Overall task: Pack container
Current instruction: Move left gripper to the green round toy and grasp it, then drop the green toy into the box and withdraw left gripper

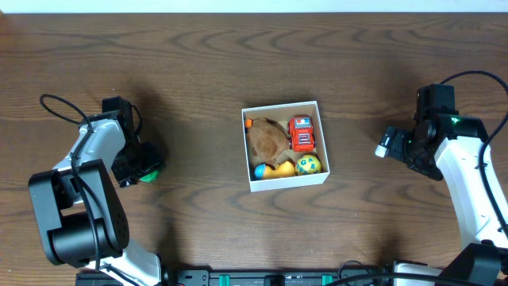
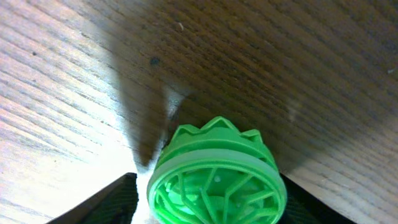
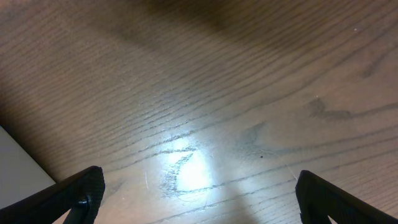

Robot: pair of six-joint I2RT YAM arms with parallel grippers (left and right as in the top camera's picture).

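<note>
The container (image 1: pixel 283 183) is a small white box, at the table's middle. It holds a brown plush toy (image 1: pixel 266 139), a red toy car (image 1: pixel 301 133), a yellow-green ball (image 1: pixel 308 164) and an orange and blue toy (image 1: pixel 274 169). A green ribbed plastic toy with a spiky rim (image 2: pixel 214 177) lies at the left (image 1: pixel 149 176), between the fingers of my left gripper (image 1: pixel 141 165). The right finger is against it and a thin gap shows at the left finger. My right gripper (image 3: pixel 199 199) is open and empty over bare wood at the far right (image 1: pixel 394 147).
The dark wooden table (image 1: pixel 198 71) stretches all round the box. The left arm's base (image 1: pixel 75 214) stands at the lower left and the right arm's link (image 1: pixel 476 191) runs down the right edge. A pale strip shows at the right wrist view's left edge (image 3: pixel 15 168).
</note>
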